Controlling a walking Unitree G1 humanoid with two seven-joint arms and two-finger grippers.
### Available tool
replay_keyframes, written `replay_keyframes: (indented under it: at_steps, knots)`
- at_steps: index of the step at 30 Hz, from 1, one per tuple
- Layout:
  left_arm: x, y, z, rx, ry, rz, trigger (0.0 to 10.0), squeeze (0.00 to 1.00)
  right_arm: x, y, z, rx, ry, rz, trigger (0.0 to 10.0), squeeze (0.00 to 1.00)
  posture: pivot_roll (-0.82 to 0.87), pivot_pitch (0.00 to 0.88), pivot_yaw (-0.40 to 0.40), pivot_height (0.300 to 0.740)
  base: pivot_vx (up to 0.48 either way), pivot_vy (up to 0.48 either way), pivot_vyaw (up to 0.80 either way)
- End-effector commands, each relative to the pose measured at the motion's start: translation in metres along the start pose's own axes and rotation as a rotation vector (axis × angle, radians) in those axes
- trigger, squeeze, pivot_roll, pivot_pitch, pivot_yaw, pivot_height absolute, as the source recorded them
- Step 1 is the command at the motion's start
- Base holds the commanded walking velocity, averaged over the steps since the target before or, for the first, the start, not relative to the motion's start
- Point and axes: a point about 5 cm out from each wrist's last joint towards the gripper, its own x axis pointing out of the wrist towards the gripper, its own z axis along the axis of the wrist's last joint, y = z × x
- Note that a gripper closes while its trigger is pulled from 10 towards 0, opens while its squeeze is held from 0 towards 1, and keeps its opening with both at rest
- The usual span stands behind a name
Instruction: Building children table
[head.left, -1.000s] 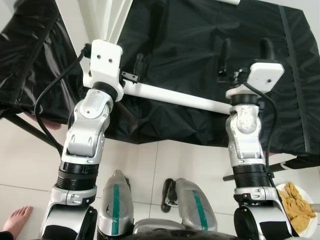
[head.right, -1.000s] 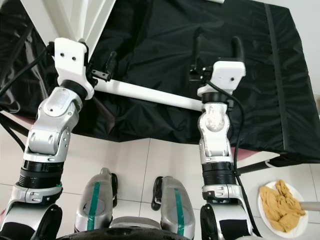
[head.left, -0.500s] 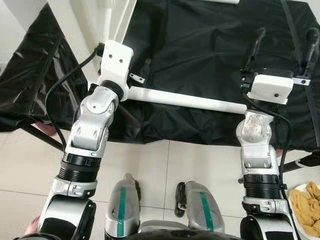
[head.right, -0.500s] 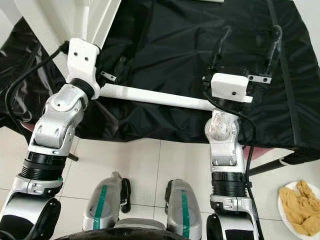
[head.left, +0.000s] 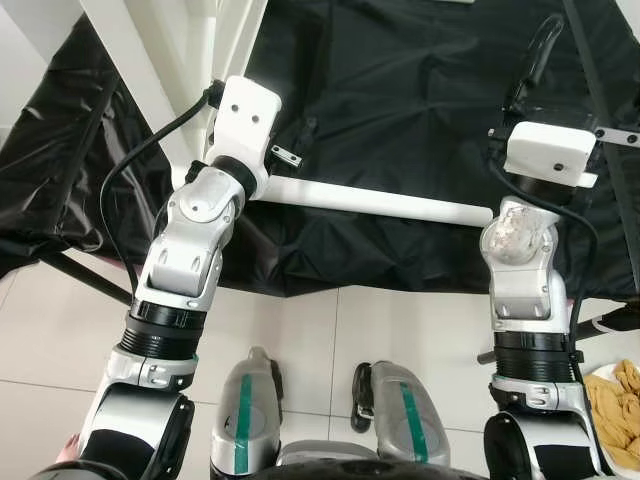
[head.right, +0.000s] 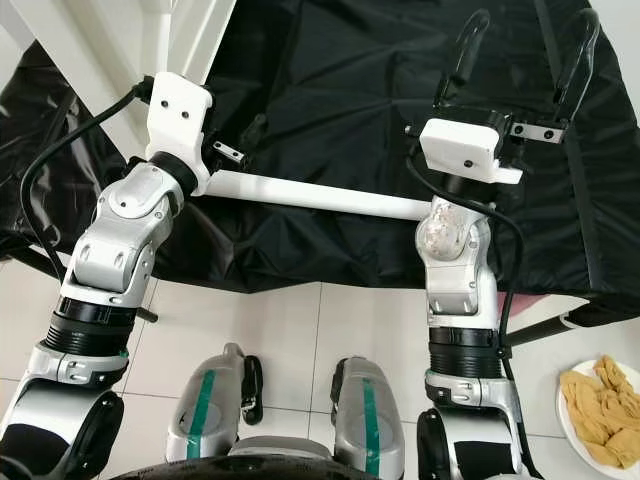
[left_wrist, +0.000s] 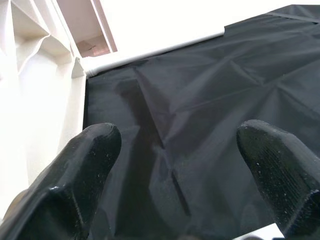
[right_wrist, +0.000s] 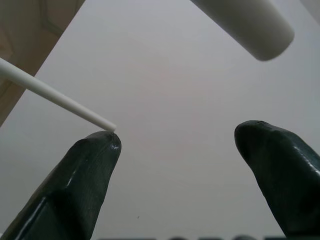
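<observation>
My arms are silver with black ribbed collars, each topped by a white boxy wrist housing, the left with two dark screw holes, the right with one. Black cables loop off both. The left gripper (left_wrist: 170, 175) and right gripper (head.right: 522, 55) have long black fingers, and my grey feet carry green stripes.

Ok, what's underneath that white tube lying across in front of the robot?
Under the white tube lies the black fabric, creased and draped over the frame. Below its front edge, pale floor tiles show. Whatever the fabric covers beneath the tube is hidden.
</observation>
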Motion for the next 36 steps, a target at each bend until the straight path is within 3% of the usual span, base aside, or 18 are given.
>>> replay_keyframes:
  at_steps: [1,6,12,14,18,29,32,36]
  knots:
    - [-0.003,0.002,-0.003,0.000,0.007,0.032,10.0,0.00,0.006,-0.002,0.006,-0.010,-0.039,-0.009,10.0,0.00,0.09,0.063,0.049,0.740,0.000,0.000,0.00]
    - [-0.004,0.000,-0.005,-0.007,0.011,0.047,10.0,0.00,0.021,-0.007,0.015,-0.073,-0.143,-0.050,10.0,0.00,0.09,0.068,0.031,0.740,0.000,0.000,0.00]
    - [-0.004,0.000,-0.006,-0.009,0.010,0.052,10.0,0.00,0.029,-0.009,0.019,-0.097,-0.186,-0.081,10.0,0.00,0.09,0.064,0.027,0.740,0.000,0.000,0.00]
    - [-0.002,0.000,-0.006,-0.008,0.009,0.053,10.0,0.00,0.043,-0.015,0.023,-0.175,-0.242,-0.154,10.0,0.00,0.09,0.055,0.030,0.740,0.000,0.000,0.00]
    - [-0.001,0.000,-0.006,-0.004,0.008,0.051,10.0,0.00,0.051,-0.019,0.026,-0.221,-0.274,-0.203,10.0,0.00,0.09,0.052,0.036,0.740,0.000,0.000,0.00]
    - [0.001,0.000,-0.005,0.001,0.007,0.044,10.0,0.00,0.066,-0.026,0.030,-0.286,-0.319,-0.303,10.0,0.00,0.09,0.045,0.043,0.740,0.000,0.000,0.00]
    - [0.000,0.001,-0.006,0.005,0.012,0.041,10.0,0.00,0.079,-0.033,0.032,-0.290,-0.320,-0.365,10.0,0.00,0.09,0.044,0.046,0.740,0.000,0.000,0.00]
    - [-0.001,0.000,-0.006,0.007,0.014,0.041,10.0,0.00,0.085,-0.034,0.031,-0.295,-0.307,-0.374,10.0,0.00,0.09,0.044,0.043,0.740,0.000,0.000,0.00]
